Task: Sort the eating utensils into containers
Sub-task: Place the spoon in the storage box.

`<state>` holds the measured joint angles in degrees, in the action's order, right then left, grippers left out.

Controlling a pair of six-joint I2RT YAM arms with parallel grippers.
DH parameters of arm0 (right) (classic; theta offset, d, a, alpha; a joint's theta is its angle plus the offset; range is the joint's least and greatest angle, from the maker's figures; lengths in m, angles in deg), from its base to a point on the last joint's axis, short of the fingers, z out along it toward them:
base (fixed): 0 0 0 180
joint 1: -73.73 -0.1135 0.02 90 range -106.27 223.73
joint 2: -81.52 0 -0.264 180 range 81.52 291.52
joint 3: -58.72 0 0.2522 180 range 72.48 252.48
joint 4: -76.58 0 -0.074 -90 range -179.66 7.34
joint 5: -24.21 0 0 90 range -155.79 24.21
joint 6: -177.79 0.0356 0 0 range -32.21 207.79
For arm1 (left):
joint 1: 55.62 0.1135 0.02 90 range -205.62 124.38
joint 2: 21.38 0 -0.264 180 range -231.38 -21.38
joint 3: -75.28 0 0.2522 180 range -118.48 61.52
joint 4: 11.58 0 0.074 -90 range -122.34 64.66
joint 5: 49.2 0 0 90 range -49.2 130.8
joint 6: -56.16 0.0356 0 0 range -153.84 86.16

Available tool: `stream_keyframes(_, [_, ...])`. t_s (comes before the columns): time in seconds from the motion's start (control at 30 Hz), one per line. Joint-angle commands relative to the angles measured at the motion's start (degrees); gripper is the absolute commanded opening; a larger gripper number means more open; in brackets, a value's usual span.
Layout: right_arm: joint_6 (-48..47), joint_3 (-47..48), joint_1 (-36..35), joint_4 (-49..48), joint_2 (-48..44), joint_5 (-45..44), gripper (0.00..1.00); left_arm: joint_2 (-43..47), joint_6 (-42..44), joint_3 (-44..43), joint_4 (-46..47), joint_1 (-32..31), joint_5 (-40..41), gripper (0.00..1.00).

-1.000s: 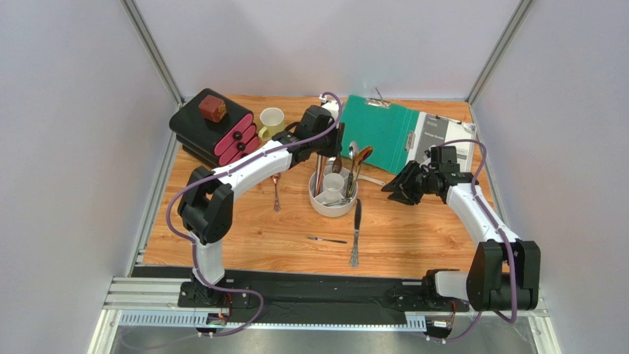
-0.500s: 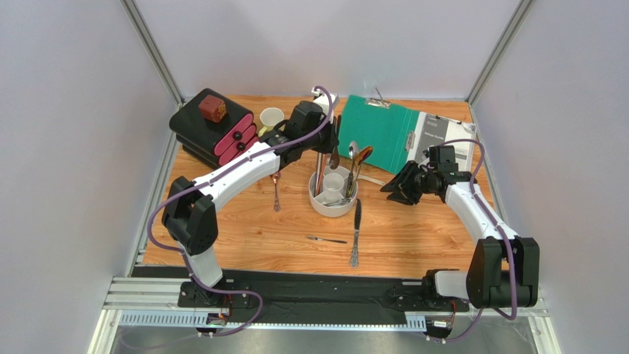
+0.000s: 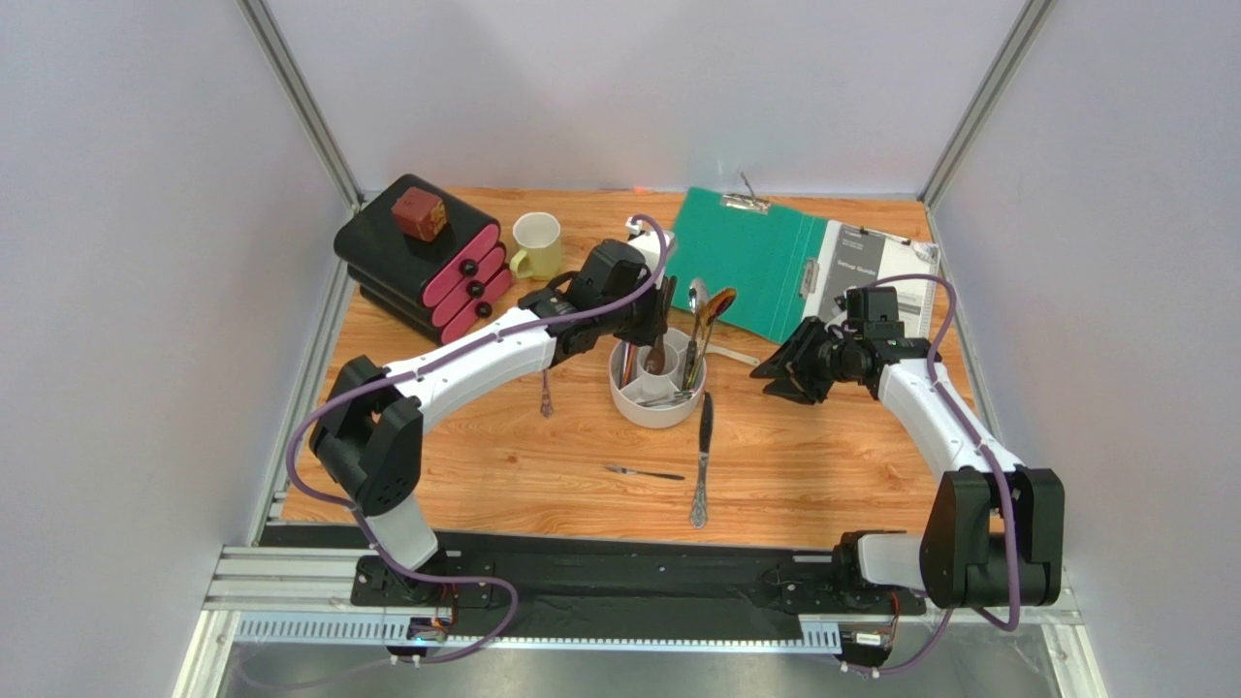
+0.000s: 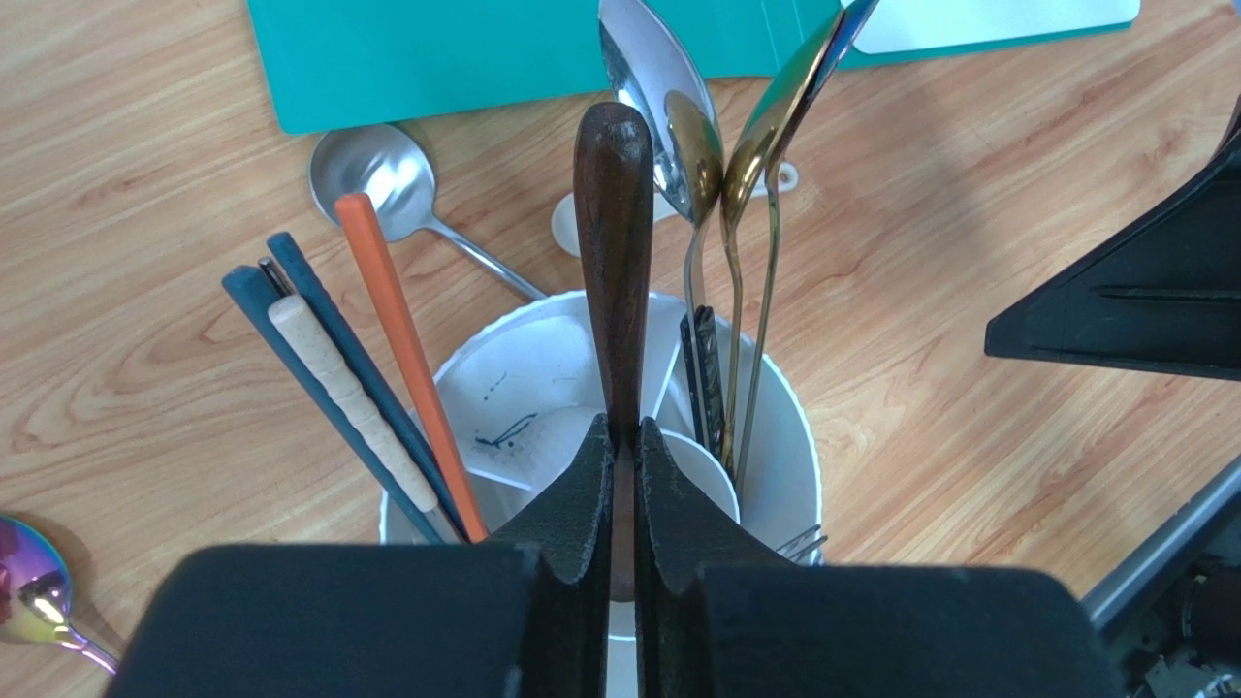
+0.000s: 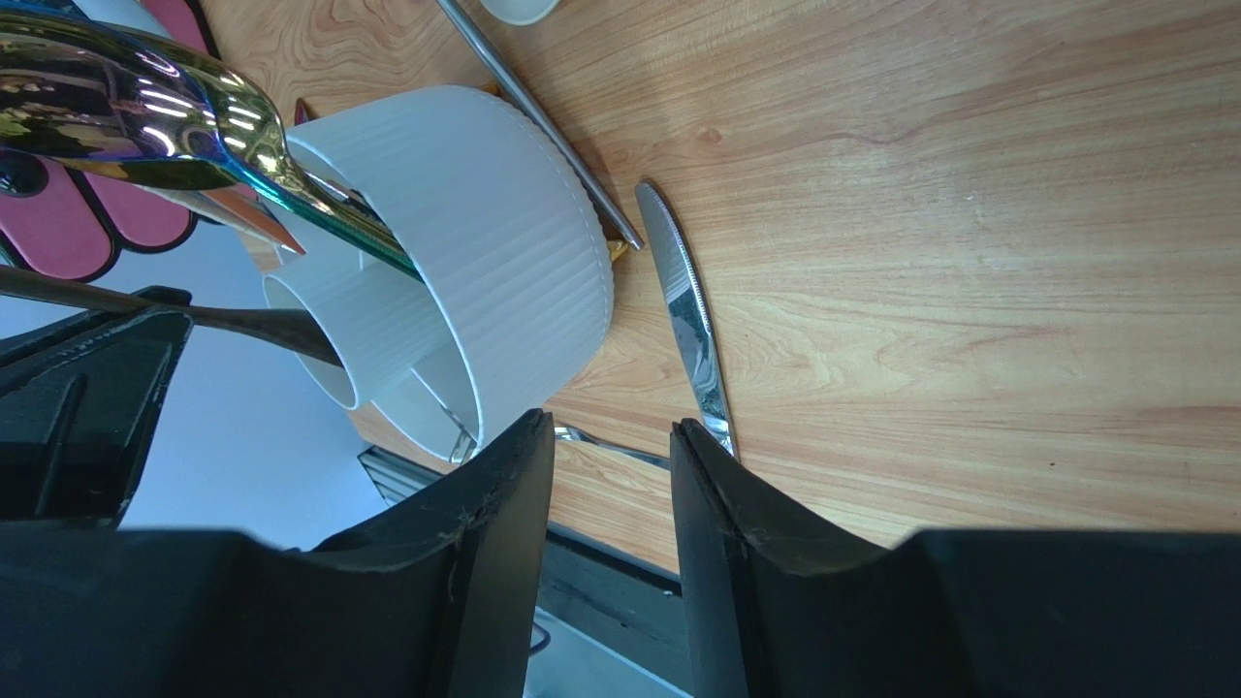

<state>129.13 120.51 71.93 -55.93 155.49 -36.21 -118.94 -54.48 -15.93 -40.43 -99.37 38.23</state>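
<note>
Shifted since before, the left gripper [image 4: 624,436] clamps a dark brown wooden utensil [image 4: 613,218] in the round white partitioned holder [image 4: 784,429]. The right gripper [image 5: 609,429] hangs nearby, fingers parted, empty.

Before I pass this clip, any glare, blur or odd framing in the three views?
Top external: even light, soft shadows, no blur. Left wrist: sharp on the dark brown utensil in the left gripper, whose body is featureless black; bright reflections on the silver spoon. Right wrist: scene turned sideways; strong glare on the gold spoon; white holder crisp.
</note>
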Motion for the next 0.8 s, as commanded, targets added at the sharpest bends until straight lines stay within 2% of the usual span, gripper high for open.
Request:
stream_keyframes(0.0, [-0.21,1.45,-0.31,-0.16,-0.67,0.39,0.41,1.76,1.83,0.98,1.73,-1.34,0.19,0.00])
stream_keyframes(0.07, [-0.21,1.01,-0.31,-0.16,-0.85,0.30,0.41,2.54,2.36,1.95,1.64,-1.95,0.81,0.00])
stream_keyframes(0.13, [0.14,0.40,-0.22,-0.69,-1.02,0.39,0.41,2.90,2.71,2.74,1.03,-2.83,2.12,0.08])
stream_keyframes(0.17, [0.40,0.05,-0.31,-0.86,-1.11,0.39,0.41,3.42,3.24,3.00,0.51,-3.27,2.39,0.16])
stream_keyframes(0.27, [1.37,-1.01,-0.31,-2.00,-1.11,0.91,0.41,4.48,3.59,4.06,0.06,-4.15,2.48,0.26])
stream_keyframes(0.4, [0.85,-0.48,-0.66,-2.62,-1.46,0.74,0.41,6.24,3.59,5.03,-0.29,-4.33,5.73,0.32])
stream_keyframes(0.63, [0.23,0.66,-0.83,-1.39,-0.94,0.04,0.41,11.42,5.61,0.55,-4.50,-4.33,15.74,0.38])
stream_keyframes(0.73, [0.32,0.84,-0.83,-1.48,-1.20,-0.23,0.41,13.79,3.44,-0.42,-9.66,-1.88,18.21,0.41])
stream_keyframes(0.77, [0.32,0.84,-0.75,-1.48,-1.11,-0.23,0.41,13.97,2.11,-0.42,-11.26,1.09,18.13,0.41])
